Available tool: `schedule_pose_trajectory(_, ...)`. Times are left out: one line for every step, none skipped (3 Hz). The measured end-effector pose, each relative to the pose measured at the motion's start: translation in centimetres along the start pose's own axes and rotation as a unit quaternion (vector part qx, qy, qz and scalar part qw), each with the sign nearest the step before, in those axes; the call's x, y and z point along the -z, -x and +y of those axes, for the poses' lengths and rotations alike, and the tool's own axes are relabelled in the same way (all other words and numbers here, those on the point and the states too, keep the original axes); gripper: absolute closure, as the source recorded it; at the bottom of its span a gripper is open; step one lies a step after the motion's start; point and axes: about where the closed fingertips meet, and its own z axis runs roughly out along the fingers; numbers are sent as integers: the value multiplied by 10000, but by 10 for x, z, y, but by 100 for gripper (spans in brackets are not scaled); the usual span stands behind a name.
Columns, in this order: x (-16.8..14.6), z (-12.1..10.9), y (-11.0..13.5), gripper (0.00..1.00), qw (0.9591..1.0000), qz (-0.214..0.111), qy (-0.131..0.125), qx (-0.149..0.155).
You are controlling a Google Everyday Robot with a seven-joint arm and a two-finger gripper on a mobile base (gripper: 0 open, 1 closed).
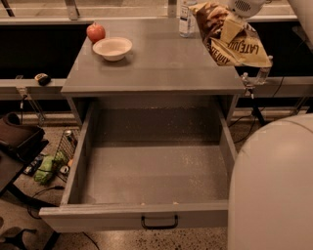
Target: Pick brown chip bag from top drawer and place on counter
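The brown chip bag [230, 38], dark brown with cream ends and "LATE JULY" lettering, hangs tilted in the air above the right rear corner of the counter [156, 61]. My gripper [241, 9] is at the top edge of the view, shut on the bag's upper end. The bag's lower corner reaches past the counter's right edge. The top drawer [132, 216] is pulled fully out below the counter, and nothing lies in it. Its black handle [159, 223] faces me.
A white bowl [112, 48] and a red apple [96, 32] sit at the counter's back left. A clear water bottle [187, 18] stands at the back, just left of the bag. My white body [274, 190] fills the lower right. Clutter [46, 168] lies on the floor at left.
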Motion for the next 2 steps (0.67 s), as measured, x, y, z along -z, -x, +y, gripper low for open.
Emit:
schedule_pose_trajectory(-47, 13, 15, 100, 9993, -239, 277, 99)
schedule_pose_trajectory(-93, 36, 44, 100, 9960, -577, 612, 300)
